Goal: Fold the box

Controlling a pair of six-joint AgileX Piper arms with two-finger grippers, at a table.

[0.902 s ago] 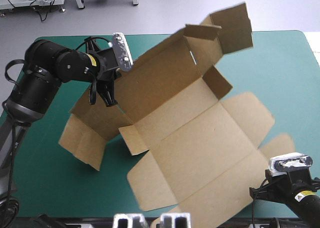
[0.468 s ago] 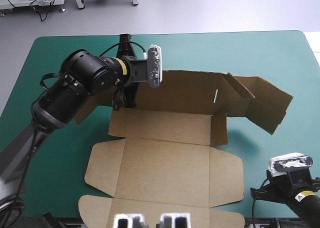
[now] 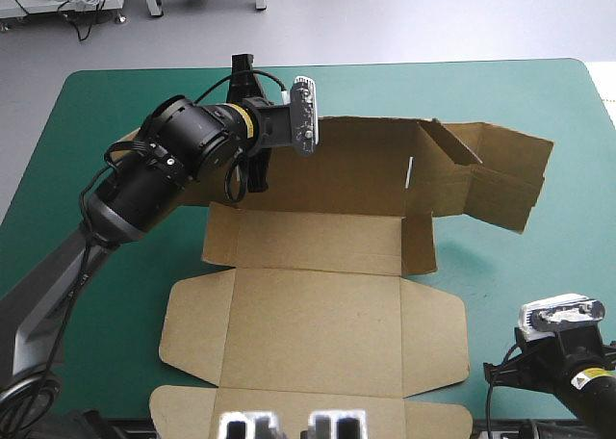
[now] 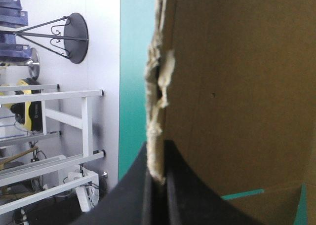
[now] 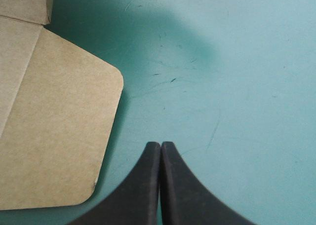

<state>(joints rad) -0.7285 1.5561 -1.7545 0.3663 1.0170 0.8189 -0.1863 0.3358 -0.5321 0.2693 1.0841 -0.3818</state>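
From my console I see the box (image 3: 318,304) opened out in the middle of the teal-green surface (image 3: 539,102). Its broad brown base panels lie flat, and its nearest flaps reach the surface's near edge. The box's far long panel (image 3: 356,165) stands raised off the base, roughly upright. The end flap (image 3: 500,184) at that panel's right juts out past the base, bent and lifted clear of the surface.

The left pincer (image 4: 157,178) is clenched on the far long panel's top edge, toward the panel's left end. In the left wrist view the two black fingers sit all but together with the board's edge pinched between them (that edge looks ragged and frayed just ahead of the fingertips). The rest of the panel fills that view on one side of the pincer as a plain brown face.

The right pincer (image 5: 160,146) is off the box's near right corner, apart from it, over bare teal-green. Its black fingers are pressed together into one point and grasp nothing. In the right wrist view a rounded flap corner (image 5: 64,131) of the box lies flat beside the pincer, near but not touching it, with a strip of teal-green between them.
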